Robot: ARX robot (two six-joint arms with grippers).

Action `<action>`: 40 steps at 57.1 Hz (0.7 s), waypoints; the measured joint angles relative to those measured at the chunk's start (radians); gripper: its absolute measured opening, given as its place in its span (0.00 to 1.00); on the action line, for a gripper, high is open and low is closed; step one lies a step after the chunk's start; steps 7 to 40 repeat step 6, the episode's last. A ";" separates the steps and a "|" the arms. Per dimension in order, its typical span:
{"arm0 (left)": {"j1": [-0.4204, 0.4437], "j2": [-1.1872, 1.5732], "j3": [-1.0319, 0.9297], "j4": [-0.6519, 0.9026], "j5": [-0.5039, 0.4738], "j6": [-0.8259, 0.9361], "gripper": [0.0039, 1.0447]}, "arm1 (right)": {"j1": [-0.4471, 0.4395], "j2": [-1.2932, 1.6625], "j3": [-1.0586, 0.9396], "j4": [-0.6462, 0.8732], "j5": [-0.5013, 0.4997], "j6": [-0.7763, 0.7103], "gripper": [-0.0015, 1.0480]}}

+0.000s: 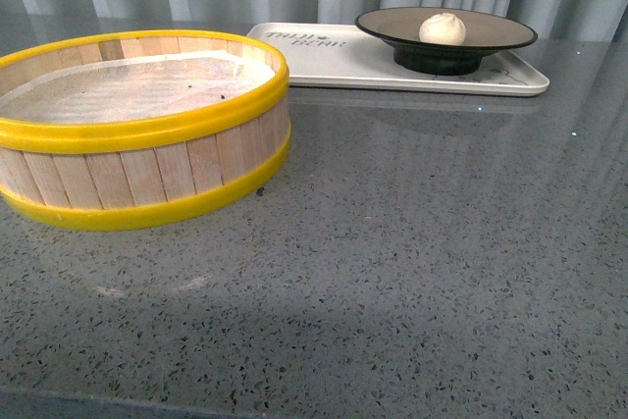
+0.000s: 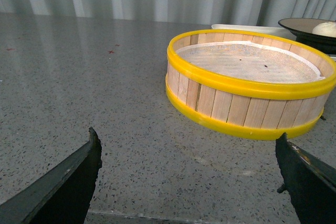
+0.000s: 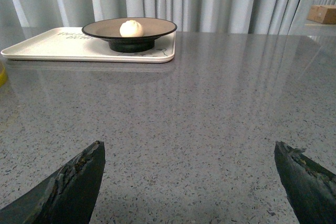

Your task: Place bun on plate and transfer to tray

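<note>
— Bun [image 1: 443, 27] placement first: where are we seeing it?

— We are seeing it sitting in the middle of the plate [image 1: 388, 24], in the upper right of the front view. The plate is standing on the right end of the tray [image 1: 334, 64], whose grey lettering is showing on its left half.

— And the steamer basket [image 1: 147, 179]?

— It is filling the left side of that view, just in front of the tray's left end, resting on the speckled grey table [image 1: 412, 262]. We are finding only a pale liner inside it.

— How are our arms sitting?

— Neither is showing in the front view. The left gripper [image 2: 189, 182] is hovering low over the table with its dark fingers [image 2: 68, 182] spread wide at the bottom corners of its wrist view, nothing between them, the basket lying beyond. The right gripper [image 3: 189, 182] is hanging the same way, fingers [image 3: 73, 184] wide apart and holding nothing, pointing across bare table toward the tray, plate and bun at the upper left of its frame.
</note>
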 joint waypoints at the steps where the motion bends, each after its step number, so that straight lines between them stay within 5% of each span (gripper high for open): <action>1: 0.000 0.000 0.000 0.000 0.000 0.000 0.94 | 0.000 0.000 0.000 0.000 0.000 0.000 0.92; 40: 0.000 0.000 0.000 0.000 0.000 0.000 0.94 | 0.000 0.000 0.000 0.000 0.000 0.000 0.92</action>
